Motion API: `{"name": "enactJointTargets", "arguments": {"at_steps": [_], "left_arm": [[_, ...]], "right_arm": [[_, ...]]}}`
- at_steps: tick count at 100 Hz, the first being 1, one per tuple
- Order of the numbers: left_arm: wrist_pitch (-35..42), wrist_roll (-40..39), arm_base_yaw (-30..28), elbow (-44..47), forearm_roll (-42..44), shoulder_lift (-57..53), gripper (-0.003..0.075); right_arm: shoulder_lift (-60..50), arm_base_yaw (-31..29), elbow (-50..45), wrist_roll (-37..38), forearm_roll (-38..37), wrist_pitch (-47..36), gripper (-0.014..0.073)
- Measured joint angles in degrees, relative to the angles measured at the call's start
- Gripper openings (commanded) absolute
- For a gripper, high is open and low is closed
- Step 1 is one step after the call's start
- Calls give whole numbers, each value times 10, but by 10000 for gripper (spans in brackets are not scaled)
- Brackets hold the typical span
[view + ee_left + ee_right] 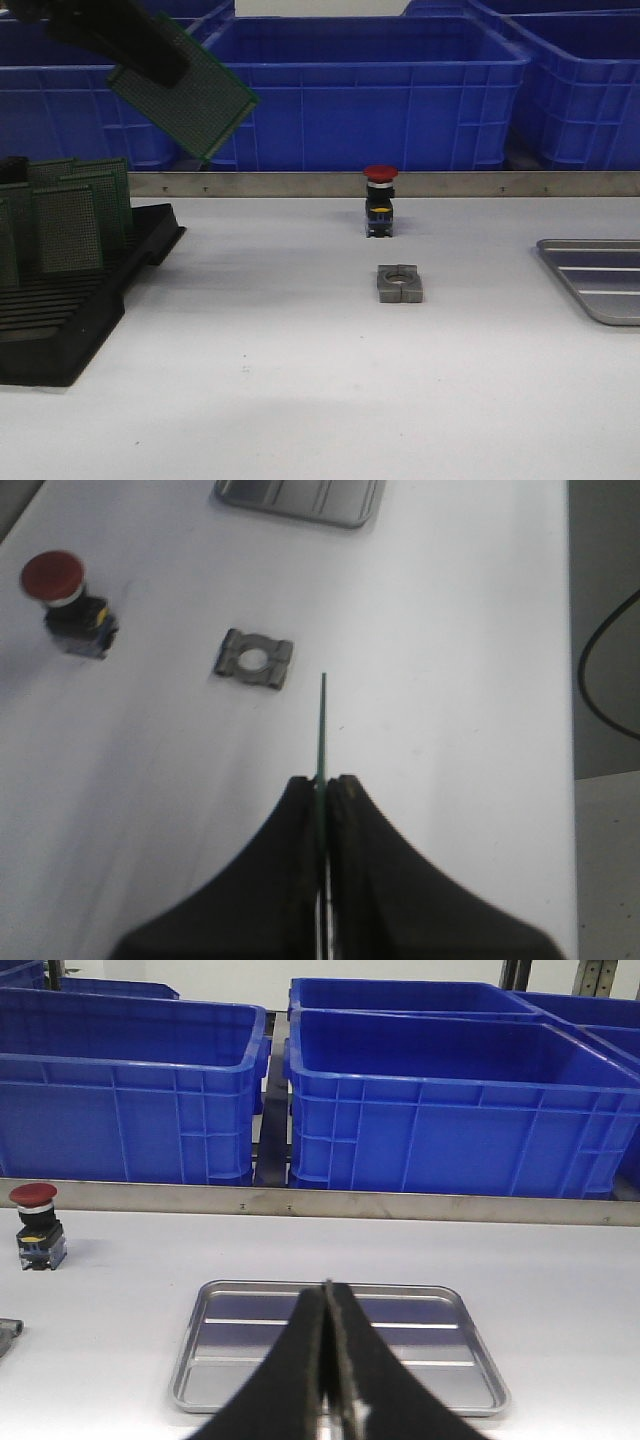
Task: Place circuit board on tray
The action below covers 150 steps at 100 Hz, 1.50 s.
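Blue plastic bins (365, 95) line the back of a white table (300, 380), behind a metal strip (400, 184) running along its far edge. High over the table's left side, the left gripper (323, 795) has its fingers pressed onto a green perforated circuit board (185, 90), which hangs tilted in the air; the left wrist view shows the board edge-on as a thin green line between the two black fingers (290, 860). Below it, at the left edge, a black slotted rack (70, 320) holds several more green boards (65, 225) standing upright. Near the middle of the table stands a red-capped push button (380, 200) on a black body with a yellow band, and just in front of it lies a small grey metal block (400, 283) with a round hole. The silver tray (335, 1355), ribbed and bare, sits at the table's right edge, well apart from the held board. In front of it, the right gripper (327, 1360) hovers level with its fingers together, gripping nothing. No brand, label or legible writing shows on any item.
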<state>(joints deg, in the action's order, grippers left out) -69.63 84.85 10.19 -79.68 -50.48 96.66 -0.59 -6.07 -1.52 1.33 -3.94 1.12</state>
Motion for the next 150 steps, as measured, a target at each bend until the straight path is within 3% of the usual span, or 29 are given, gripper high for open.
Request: {"name": "enactJointTargets", "arguments": {"at_steps": [32,61,86,104,122,134,150], "left_arm": [[1,0,115,0,-27,40,-20],[1,0,126,0,-27,42,-20],[1,0,126,0,-27,42,-20],[1,-1,126,0,-30,42,-20],[1,-1,126,0,-34,42,-20],[1,-1,126,0,-34,42,-20],[1,-1,126,0,-34,42,-20]], "right_arm": [[0,0,0,0,0,0,-62],[0,0,1,0,0,7,-62],[26,0,104,0,0,157,-62],[134,0,179,0,1,261,-62],[264,0,244,0,20,303,-51],[340,0,277,-3,90,304,65],[425,0,312,-72,234,307,405]]}}
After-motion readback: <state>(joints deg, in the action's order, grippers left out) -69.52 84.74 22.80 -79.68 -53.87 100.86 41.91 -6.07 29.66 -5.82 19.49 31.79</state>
